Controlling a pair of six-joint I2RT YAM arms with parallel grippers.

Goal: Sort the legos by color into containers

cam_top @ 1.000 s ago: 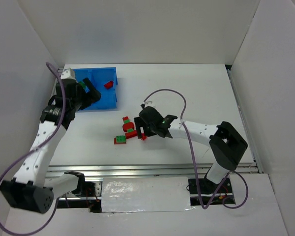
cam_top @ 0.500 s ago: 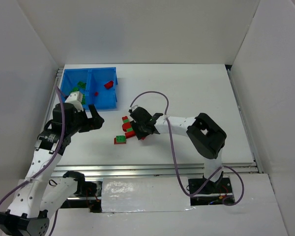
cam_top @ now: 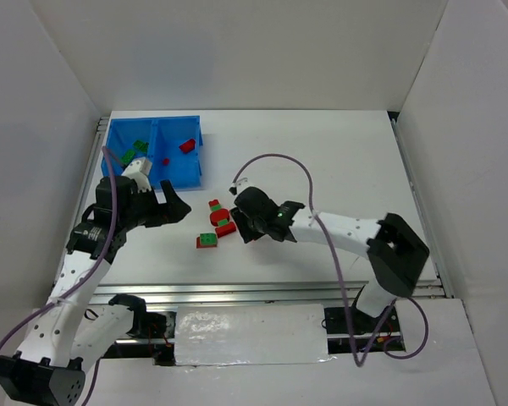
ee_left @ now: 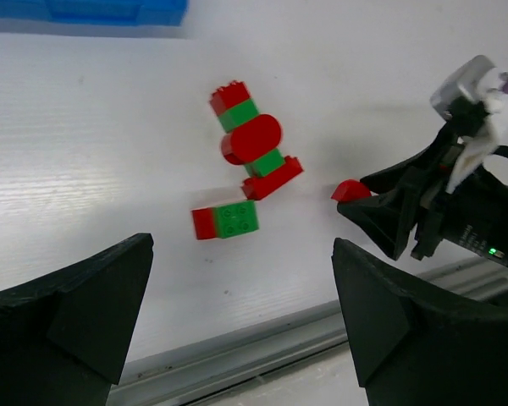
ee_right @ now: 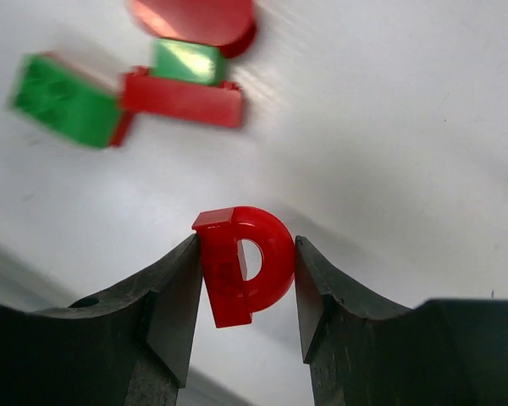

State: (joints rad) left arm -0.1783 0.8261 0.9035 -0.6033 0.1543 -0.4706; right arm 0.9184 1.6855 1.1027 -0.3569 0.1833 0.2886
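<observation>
Red plastic fills my right wrist view: the right gripper is clamped on one small red rounded brick. One finger lies against its straight side and the other against its curved side. I cannot tell whether the piece has cleared the table yet. It sits in front of the blue bin and off to its right, just beyond the loose cluster of legos, which lies between it and the bin. A separate green-and-red brick rests at the edge of that cluster farthest from the bin. The left gripper hangs spread wide and empty just in front of the bin. I expect this piece to weigh almost nothing and to be stiff and glossy. Squeezing harder should gain little, and the curved face may let it pivot or squirt out. Flat-to-flat across opposite faces would be the surer hold. The bin's left compartment shows green pieces and its right compartment shows red ones, so I judge this one belongs in the right.
</observation>
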